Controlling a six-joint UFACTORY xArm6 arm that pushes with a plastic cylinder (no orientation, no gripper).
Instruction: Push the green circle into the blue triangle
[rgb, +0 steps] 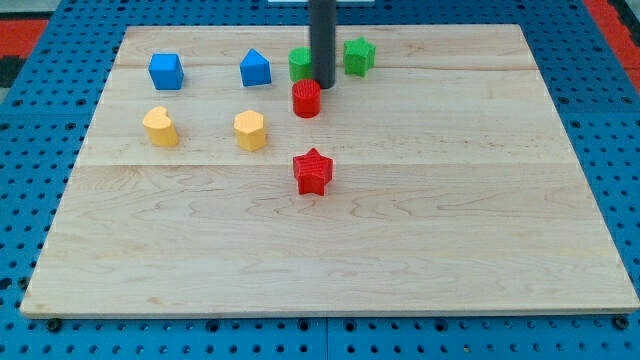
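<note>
Our step in hand was to send the green circle (301, 64) toward the view's left, into the blue triangle (255, 69) — these two stood near each other at the view's top of the tabletop (400, 220), with only a small gap between. To do it well, we judged that the push should come from the circle's right side and run straight along the line joining the two blocks, slowly, so the circle would not slip off and roll past. The red circle (306, 99) stood just below, so we had to keep away from it; the green star (359, 55) waited just to the right.

Our end effector was only a rod, with nothing to open or close — it held nothing. My tip (324, 85) stood at the green circle's right edge, seemingly touching it, just above the red circle.
</note>
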